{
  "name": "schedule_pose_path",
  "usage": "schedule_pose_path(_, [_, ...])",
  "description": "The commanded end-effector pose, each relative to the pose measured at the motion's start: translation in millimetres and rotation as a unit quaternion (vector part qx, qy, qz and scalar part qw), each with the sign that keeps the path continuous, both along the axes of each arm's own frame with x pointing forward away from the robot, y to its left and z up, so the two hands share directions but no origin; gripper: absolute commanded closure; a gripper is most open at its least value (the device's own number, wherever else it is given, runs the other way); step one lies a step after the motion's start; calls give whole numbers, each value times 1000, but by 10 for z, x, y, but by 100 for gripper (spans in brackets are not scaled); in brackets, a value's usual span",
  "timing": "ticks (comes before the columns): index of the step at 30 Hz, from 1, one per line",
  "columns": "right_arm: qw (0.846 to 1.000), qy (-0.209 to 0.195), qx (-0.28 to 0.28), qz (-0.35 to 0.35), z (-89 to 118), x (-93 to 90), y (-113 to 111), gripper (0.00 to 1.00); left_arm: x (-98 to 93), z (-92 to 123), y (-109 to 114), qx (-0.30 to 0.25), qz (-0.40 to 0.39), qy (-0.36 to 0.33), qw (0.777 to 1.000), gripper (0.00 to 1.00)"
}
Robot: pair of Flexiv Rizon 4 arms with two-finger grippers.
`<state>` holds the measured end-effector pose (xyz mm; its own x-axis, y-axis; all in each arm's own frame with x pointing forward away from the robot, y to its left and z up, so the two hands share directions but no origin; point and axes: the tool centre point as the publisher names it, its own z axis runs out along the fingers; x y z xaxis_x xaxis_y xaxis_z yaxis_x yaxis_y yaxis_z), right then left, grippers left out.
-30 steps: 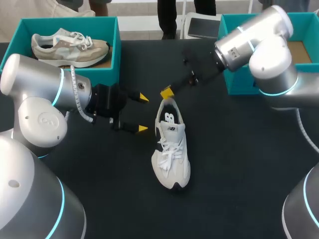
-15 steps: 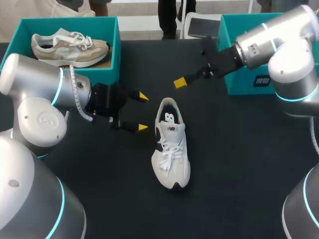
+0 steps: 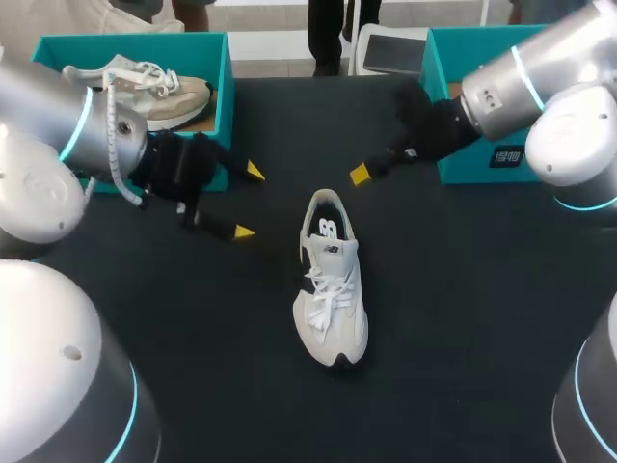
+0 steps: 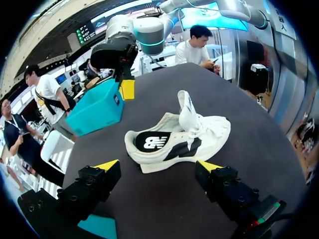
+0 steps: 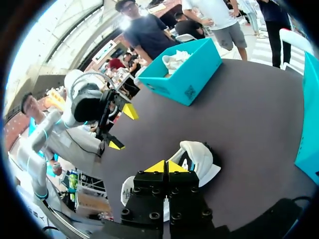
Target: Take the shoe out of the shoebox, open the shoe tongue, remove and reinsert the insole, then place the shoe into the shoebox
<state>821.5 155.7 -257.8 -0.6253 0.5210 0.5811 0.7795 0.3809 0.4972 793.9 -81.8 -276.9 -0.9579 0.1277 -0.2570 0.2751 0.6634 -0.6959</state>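
The white shoe (image 3: 331,294) stands upright on its sole on the black table (image 3: 463,318), outside both boxes. Its heel opening faces the far edge, its toe faces the robot, and its laces are done up. The left gripper (image 3: 248,202) is to the left of the shoe's heel and apart from it, with fingers spread wide and nothing between them. In the left wrist view the shoe (image 4: 174,142) lies broadside just ahead of those fingers (image 4: 107,165). The right gripper (image 3: 360,174) sits beyond the heel, slightly to its right and not touching. Its yellow tips are pressed together on nothing, as the right wrist view confirms (image 5: 164,167). Beyond the shoe to the left, the left shoebox (image 3: 224,77) holds a second shoe (image 3: 145,82). The right shoebox (image 3: 439,58) stands beyond the shoe to the right.
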Motion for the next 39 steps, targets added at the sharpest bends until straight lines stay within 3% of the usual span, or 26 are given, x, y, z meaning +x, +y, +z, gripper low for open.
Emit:
schedule_pose_path(1, [999,-8,-41,-14,25,25,47,100,56,193,209,33,-5,4,999,0])
schedule_pose_path(8, [999,-8,-41,-14,25,25,47,100,278,170,300,31,0,14,999,0])
schedule_pose_path(9, [998,-5,-38,-54,-16,54,21,100,278,170,300,31,0,14,999,0])
schedule_pose_path(13, [975,2,-164,-147,-151,91,46,100,278,170,300,31,0,14,999,0])
schedule_pose_path(16, [957,3,-220,-191,-199,110,118,100,278,170,300,31,0,14,999,0])
schedule_pose_path(26, [913,7,-312,-264,-229,96,278,100,278,170,300,31,0,14,999,0])
schedule_pose_path(39, [876,28,-374,-303,-318,-283,313,100,278,170,300,31,0,14,999,0])
